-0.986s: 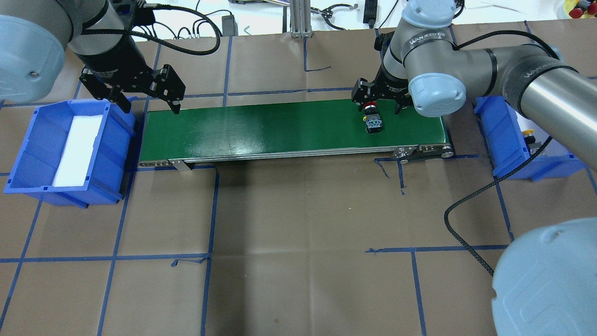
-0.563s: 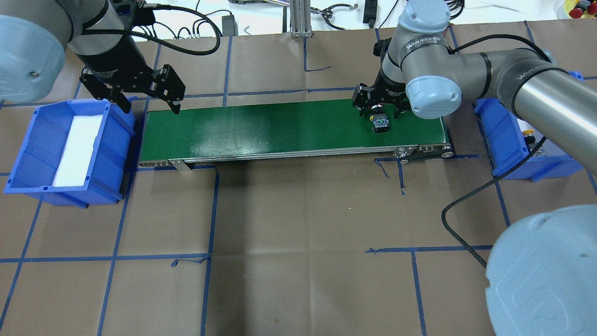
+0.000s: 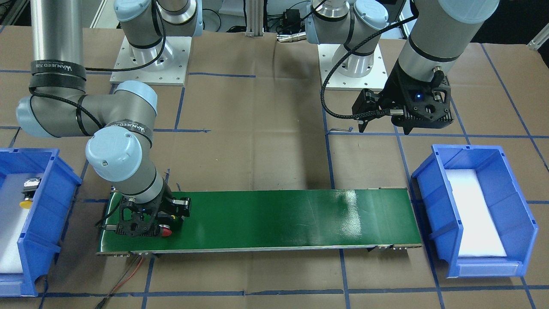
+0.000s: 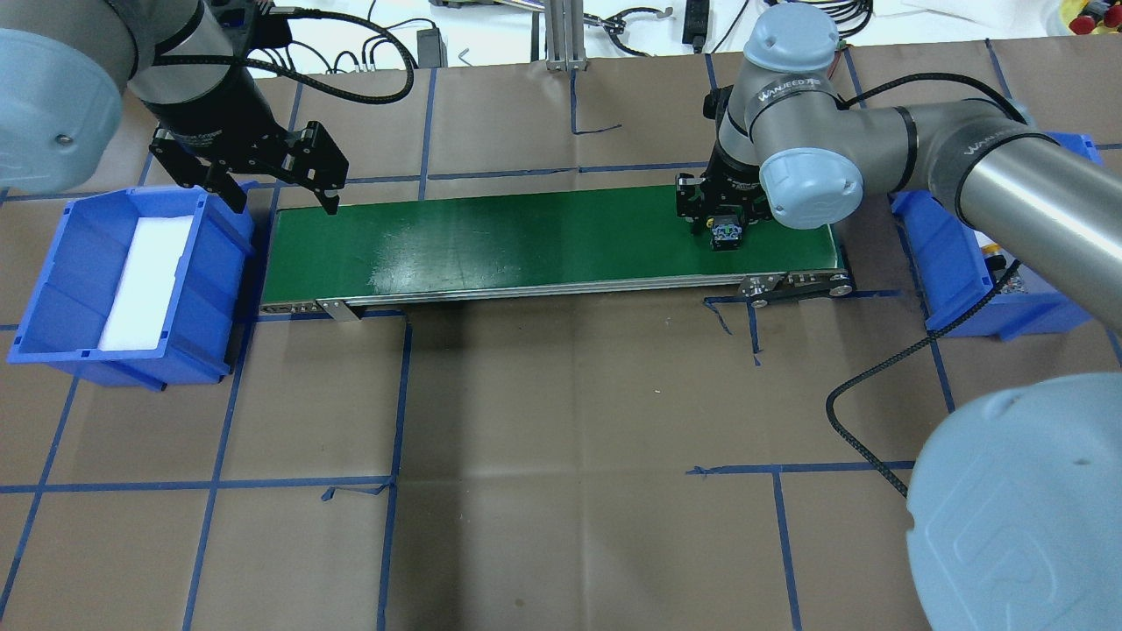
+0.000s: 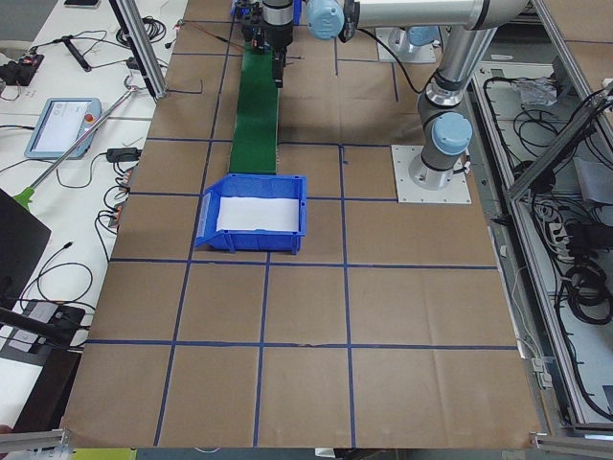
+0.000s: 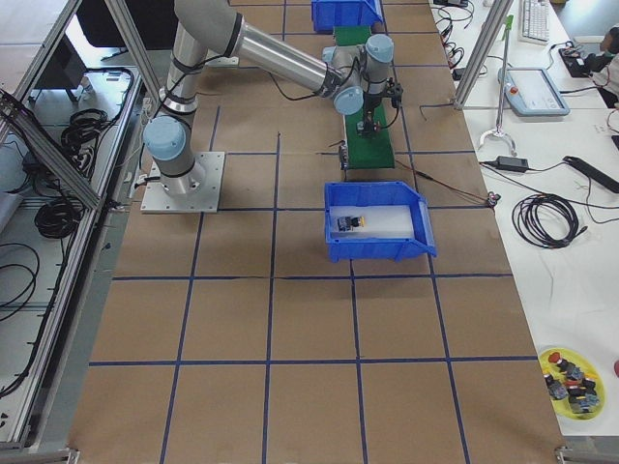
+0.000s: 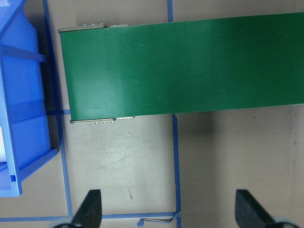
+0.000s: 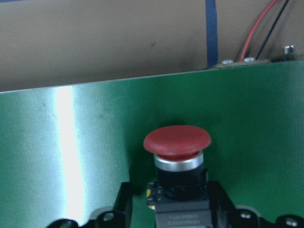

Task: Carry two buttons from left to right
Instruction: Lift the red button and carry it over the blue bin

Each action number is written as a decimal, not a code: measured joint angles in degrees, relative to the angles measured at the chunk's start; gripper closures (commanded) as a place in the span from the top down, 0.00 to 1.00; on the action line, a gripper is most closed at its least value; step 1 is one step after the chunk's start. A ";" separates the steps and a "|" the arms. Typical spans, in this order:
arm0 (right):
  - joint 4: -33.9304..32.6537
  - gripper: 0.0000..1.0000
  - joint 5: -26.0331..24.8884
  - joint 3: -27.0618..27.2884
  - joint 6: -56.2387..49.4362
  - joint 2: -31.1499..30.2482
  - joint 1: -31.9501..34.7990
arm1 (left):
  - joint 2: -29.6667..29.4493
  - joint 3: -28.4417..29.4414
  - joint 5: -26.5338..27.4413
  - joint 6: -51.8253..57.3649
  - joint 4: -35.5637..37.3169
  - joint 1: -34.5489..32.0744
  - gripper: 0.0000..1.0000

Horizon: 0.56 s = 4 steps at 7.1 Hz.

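Note:
The red button (image 8: 177, 141) lies on its side on the green conveyor belt (image 4: 526, 237), near its right end. It also shows in the overhead view (image 4: 726, 233) and the front view (image 3: 165, 232). My right gripper (image 4: 723, 221) is down on the belt, and its fingers (image 8: 124, 202) are closing toward the sides of the button's black body. The yellow button (image 3: 29, 192) lies in the blue bin on the right (image 4: 938, 254). My left gripper (image 4: 285, 208) is open and empty, raised behind the belt's left end.
A blue bin on the left (image 4: 53, 289) holds only a white foam pad. The right bin (image 6: 377, 246) also has a white pad. Cables run past the belt's right end (image 8: 259, 28). Blue tape lines cross the brown table.
The belt carried the red button to the right. My right gripper followed it, came lower, and its fingers closed in on the button's body. The left arm has not moved.

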 measured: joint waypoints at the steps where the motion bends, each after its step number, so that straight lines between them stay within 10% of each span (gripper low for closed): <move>1: 1.52 0.05 -1.68 -0.28 -0.50 -0.13 -0.07 | 0.00 0.00 0.00 -0.03 0.00 0.00 1.00; 4: 7.99 0.03 -2.85 -4.87 -1.43 -1.13 -0.59 | 0.00 0.00 0.00 0.01 0.00 0.00 1.00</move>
